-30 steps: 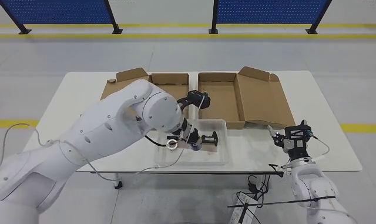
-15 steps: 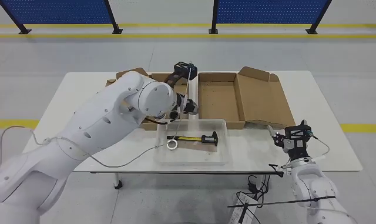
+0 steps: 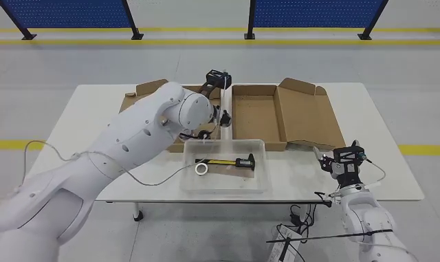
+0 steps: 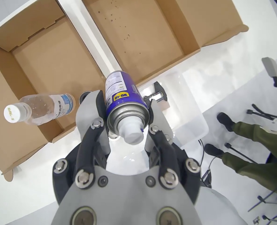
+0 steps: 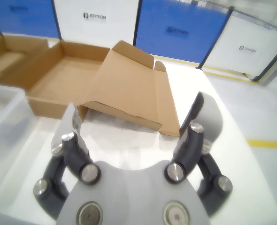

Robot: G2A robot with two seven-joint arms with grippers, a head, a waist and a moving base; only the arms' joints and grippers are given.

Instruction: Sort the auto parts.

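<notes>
My left gripper (image 4: pixel 125 99) is shut on a blue spray can (image 4: pixel 124 104) with a white nozzle. It hangs above the near edge of the left cardboard box (image 4: pixel 56 54), close to the strip of table between the two boxes. The same gripper (image 3: pixel 221 117) sits just behind the clear bin (image 3: pixel 260 186) in the top view. A clear water bottle (image 4: pixel 39 108) stands in the left box. The right cardboard box (image 3: pixel 258 117) holds nothing. A caliper (image 3: pixel 230 163) and a white ring (image 3: pixel 201 168) lie in the bin. My right gripper (image 3: pixel 342 159) rests open near the table's right front edge.
The right box's lid flap (image 5: pixel 133 90) lies folded out on the table just ahead of my right gripper (image 5: pixel 136 104). The white table (image 3: pixel 385 124) is bare to the right of the boxes. Blue fence panels (image 3: pixel 316 4) stand behind the table.
My left arm has moved from above the clear bin with the spray can and swung back toward the boxes. The right arm has kept still.
</notes>
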